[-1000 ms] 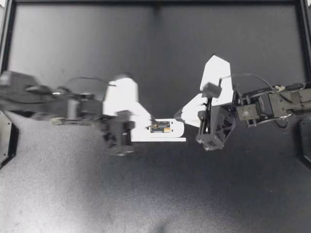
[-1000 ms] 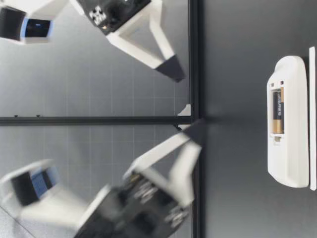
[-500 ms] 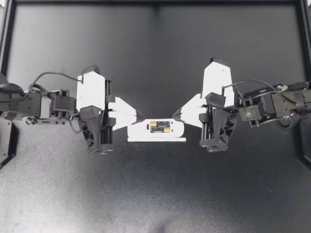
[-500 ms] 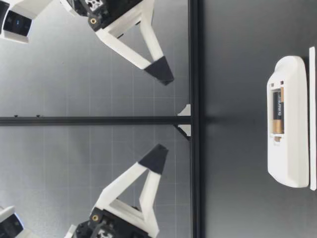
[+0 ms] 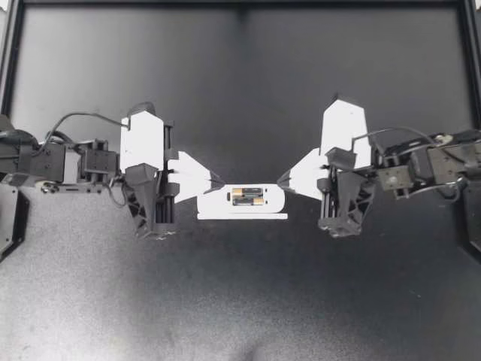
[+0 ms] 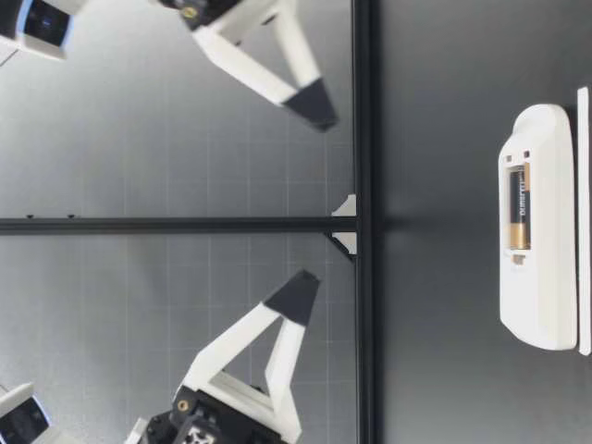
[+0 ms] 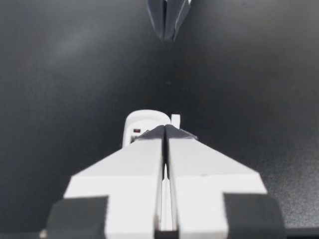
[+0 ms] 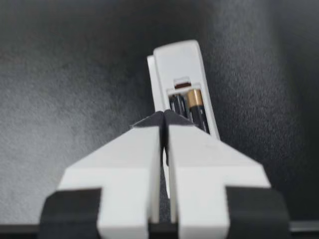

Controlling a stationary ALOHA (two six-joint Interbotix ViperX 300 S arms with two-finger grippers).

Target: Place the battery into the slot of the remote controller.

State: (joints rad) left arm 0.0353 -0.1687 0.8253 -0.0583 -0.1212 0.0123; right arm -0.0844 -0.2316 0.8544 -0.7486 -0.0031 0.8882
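A white remote (image 5: 214, 203) lies flat in the middle of the table with its battery bay open. Two batteries (image 5: 248, 197) sit side by side in the bay. My left gripper (image 5: 219, 181) hangs shut and empty just off one end of the remote. My right gripper (image 5: 280, 180) is shut and empty off the other end. The low view has both grippers raised well above the remote (image 6: 536, 227), with one battery (image 6: 520, 208) facing that camera. In the right wrist view the batteries (image 8: 194, 107) lie just ahead of the closed fingertips (image 8: 164, 114). The left wrist view shows the remote's rounded end (image 7: 147, 118) past its tips.
A thin white strip (image 5: 240, 216), maybe the battery cover, lies along the remote's near side, also seen as a strip (image 6: 583, 222) in the low view. A black frame (image 5: 240, 4) borders the dark table at the back and sides.
My left arm has pulled back from over the remote toward the left and then held still. My right gripper has drifted slightly right, away from the remote.
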